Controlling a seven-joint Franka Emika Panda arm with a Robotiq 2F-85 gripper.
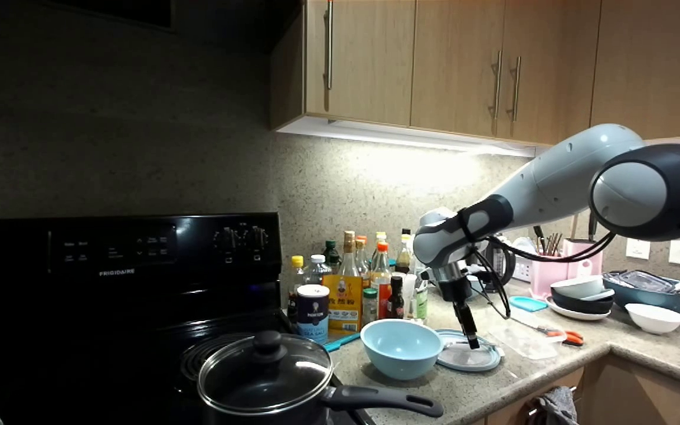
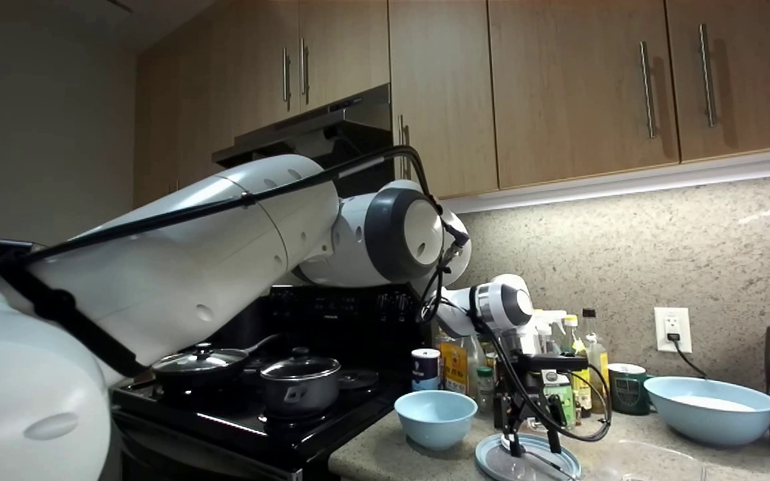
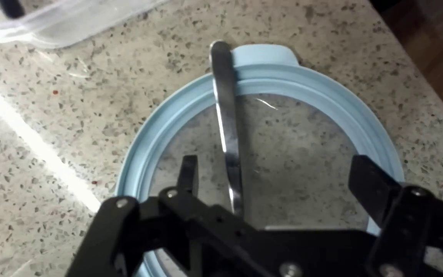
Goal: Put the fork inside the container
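- The silver metal fork [image 3: 229, 127] is lying across the round light-blue lid [image 3: 333, 96] with the see-through middle, its handle crossing the rim beside the tab; its head is hiding behind the gripper.
- The black two-fingered gripper [image 3: 277, 173] is hovering low over the lid, fingers spread wide and pinching nothing; the handle is showing between them, nearer one finger.
- The robot is, I judge, preparing the grasp; lifting and placing are probably still waiting.
- The next move is likely calling for centring on the handle, closing without catching the lid, then lifting.
- The deep light-blue round bowl [image 2: 433, 427], standing just beside the lid, is probably serving as the container.
- Counting in an exterior view: one lid, two light-blue bowls including a wider one [image 2: 712, 424], one dark lidded frying pan [image 2: 191, 364], one dark lidded saucepan [image 2: 301, 394]. One fork is showing. The bottles [image 1: 381, 277] are crowding too closely to count.
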